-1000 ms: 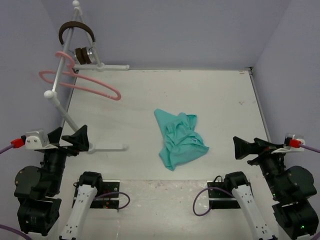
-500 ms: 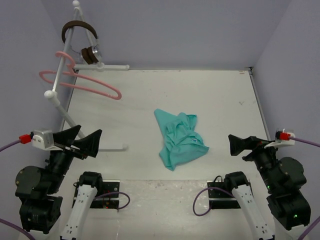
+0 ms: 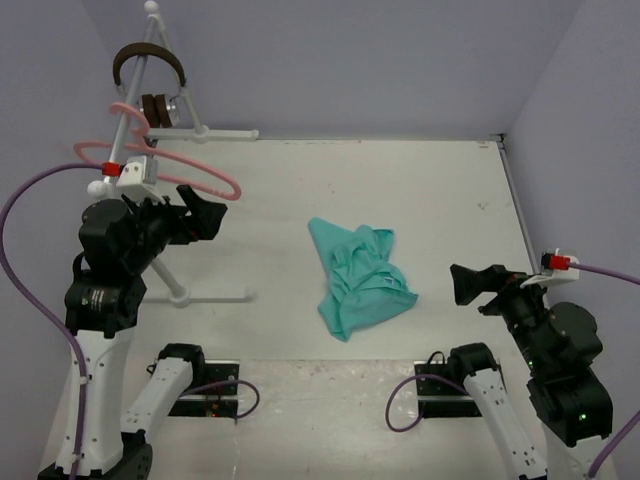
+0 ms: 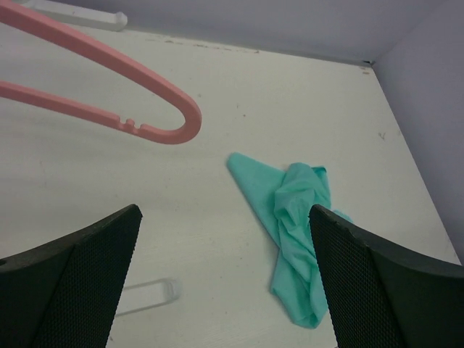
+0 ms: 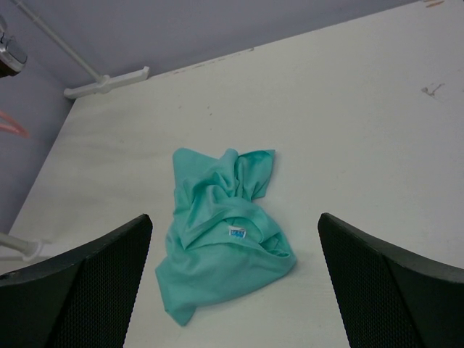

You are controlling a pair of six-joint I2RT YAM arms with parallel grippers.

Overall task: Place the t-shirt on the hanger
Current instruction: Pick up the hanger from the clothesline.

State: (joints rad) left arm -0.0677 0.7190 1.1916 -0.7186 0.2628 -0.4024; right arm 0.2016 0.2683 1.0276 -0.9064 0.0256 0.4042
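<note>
- The left gripper (image 3: 205,213) sits at the left of the top view, just below the lower curved end of the hanger. Its jaws stand wide apart with nothing between them.
- In the left wrist view the two black mesh-textured fingers (image 4: 80,275) fill the lower corners. Bare table shows between them.
- The right gripper (image 3: 468,286) is at the right of the top view, pointing left toward the cloth and well apart from it. Its jaws are also spread and hold nothing.
- The plain teal-green soft cloth t-shirt (image 3: 360,278) lies crumpled in a heap near the middle of the white table (image 3: 430,190), between the two grippers. Neither touches it. A small label shows on it in the right wrist view.
- The thin pink plastic clothes hanger (image 3: 195,172) hangs at the upper left of the top view, on the white tubular rack (image 3: 212,296). Its rounded end reaches out over the table.
- Brown headphones (image 3: 148,50) hang at the top of that rack, above the hanger.
</note>
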